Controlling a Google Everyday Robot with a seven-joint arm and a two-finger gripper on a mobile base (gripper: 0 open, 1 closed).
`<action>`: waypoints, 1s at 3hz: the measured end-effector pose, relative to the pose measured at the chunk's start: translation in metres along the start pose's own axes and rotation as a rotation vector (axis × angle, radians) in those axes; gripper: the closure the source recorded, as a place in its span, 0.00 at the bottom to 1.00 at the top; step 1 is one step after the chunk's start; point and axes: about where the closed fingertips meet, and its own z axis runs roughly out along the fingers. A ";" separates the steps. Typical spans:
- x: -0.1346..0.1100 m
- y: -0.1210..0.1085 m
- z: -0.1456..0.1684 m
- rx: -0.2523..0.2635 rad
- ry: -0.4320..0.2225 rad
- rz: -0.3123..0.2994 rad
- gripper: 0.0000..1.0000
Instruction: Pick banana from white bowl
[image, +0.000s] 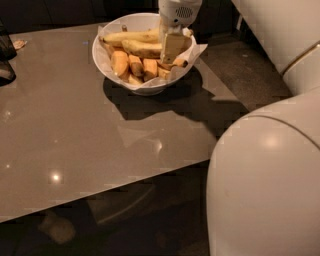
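The white bowl (150, 89) stands at the far middle of the table, lined with crinkled white paper (200, 50) that sticks out over the rim. Two yellow bananas (132, 37) lie across its far half, above several orange-yellow food pieces (120, 62). My gripper (172, 47) reaches straight down from the top of the view into the right side of the bowl. It is at the right end of the lower banana (142, 49). Its white wrist (179, 11) hides the bowl's far right rim.
The glossy tan table (75, 140) runs left and toward me, with its front edge low in the view. Dark objects (6, 60) sit at the far left edge. My white arm (280, 30) and body (265, 185) fill the right side.
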 end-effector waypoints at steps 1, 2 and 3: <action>0.006 0.018 -0.017 -0.013 0.008 0.052 1.00; 0.004 0.034 -0.047 0.028 0.027 0.096 1.00; 0.004 0.034 -0.047 0.028 0.027 0.096 1.00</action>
